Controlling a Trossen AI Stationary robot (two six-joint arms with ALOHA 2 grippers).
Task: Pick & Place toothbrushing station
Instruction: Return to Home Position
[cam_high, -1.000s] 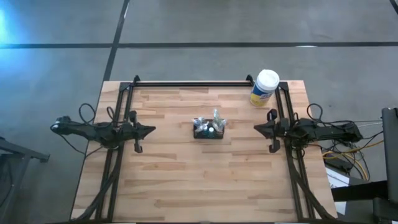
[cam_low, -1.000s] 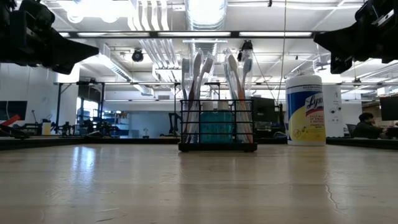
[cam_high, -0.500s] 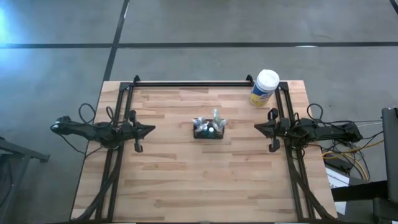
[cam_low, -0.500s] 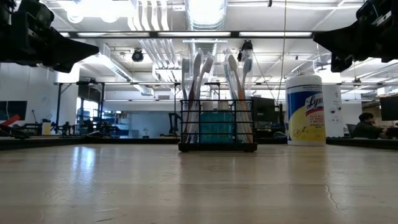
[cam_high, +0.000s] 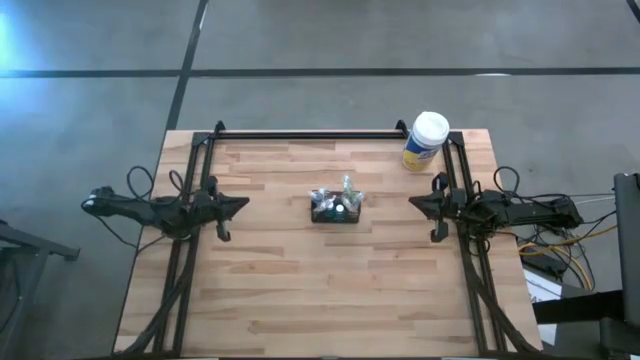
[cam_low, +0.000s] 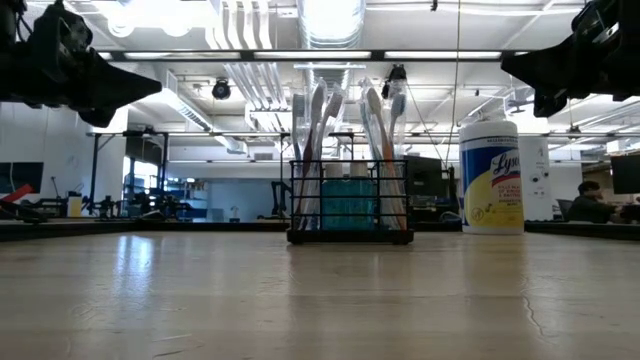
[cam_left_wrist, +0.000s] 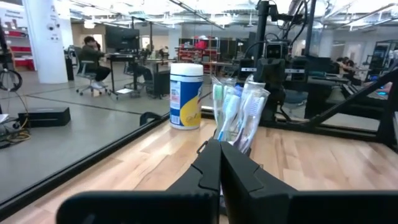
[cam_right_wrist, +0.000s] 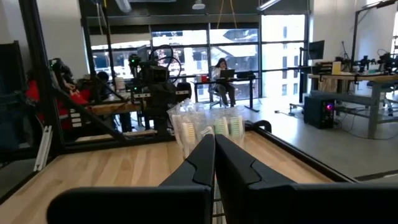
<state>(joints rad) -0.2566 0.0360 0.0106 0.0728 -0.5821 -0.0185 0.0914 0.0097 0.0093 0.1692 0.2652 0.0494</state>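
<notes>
Rectangular wooden table (cam_high: 300, 290), pale butcher-block planks, stands on a grey floor (cam_high: 400, 40); black metal frame (cam_high: 310, 134) sits on the top, running along the far edge and down the left and right sides; black wire-mesh caddy (cam_high: 335, 209) stands upright about mid-table, slightly toward the far side, base flat on the wood; white-lidded round canister (cam_high: 426, 141) with a yellow label stands upright at the far right corner, just beside the right rail; caddy and canister are well apart

Black wire-mesh caddy (cam_low: 350, 238) with teal bottles and wrapped toothbrushes inside. Pale wood-plank surface (cam_high: 300, 290). White canister (cam_low: 490, 177), yellow label, blue lettering. Grey floor (cam_high: 320, 40) with dark lines.
</notes>
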